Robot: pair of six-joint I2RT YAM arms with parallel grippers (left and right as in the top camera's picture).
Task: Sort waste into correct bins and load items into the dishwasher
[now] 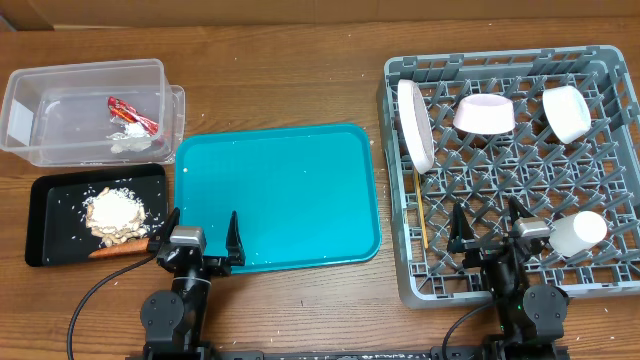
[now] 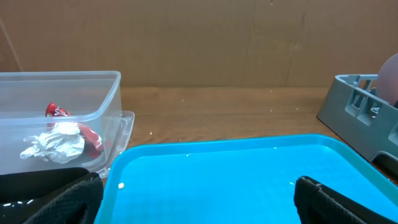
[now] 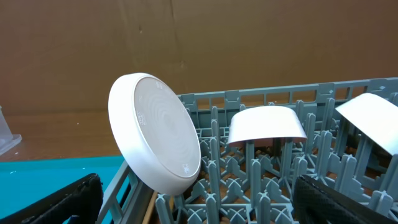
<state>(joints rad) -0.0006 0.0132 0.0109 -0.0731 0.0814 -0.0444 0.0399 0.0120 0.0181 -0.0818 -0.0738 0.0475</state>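
Your left claw point(image 1: 203, 232) sits at the near edge of the teal tray point(image 1: 280, 190), its fingers spread wide with nothing between them. Your right claw point(image 1: 489, 228) is over the near part of the grey dish rack point(image 1: 500, 63), also spread wide and empty.

On the left of the counter point(image 1: 300, 90), the clear tub point(image 1: 30, 85) at the far side holds the red wrapper point(image 1: 133, 113) and the crumpled paper point(image 1: 132, 141), which touch each other. Just near of it, the black tray point(image 1: 45, 195) carries the rice heap point(image 1: 113, 212) with brownish bits. The orange stick point(image 1: 115, 251) lies along the tray's near edge, just left of your left claw.

In the rack, the plate point(image 1: 415, 125) stands tilted on edge at the far left. A pinkish bowl point(image 1: 484, 113) and a white bowl point(image 1: 566, 112) sit on the pegs along the far row. The chopsticks point(image 1: 420, 215) lie lengthwise near of the plate. The cup point(image 1: 578, 233) stands upside down just right of your right claw.
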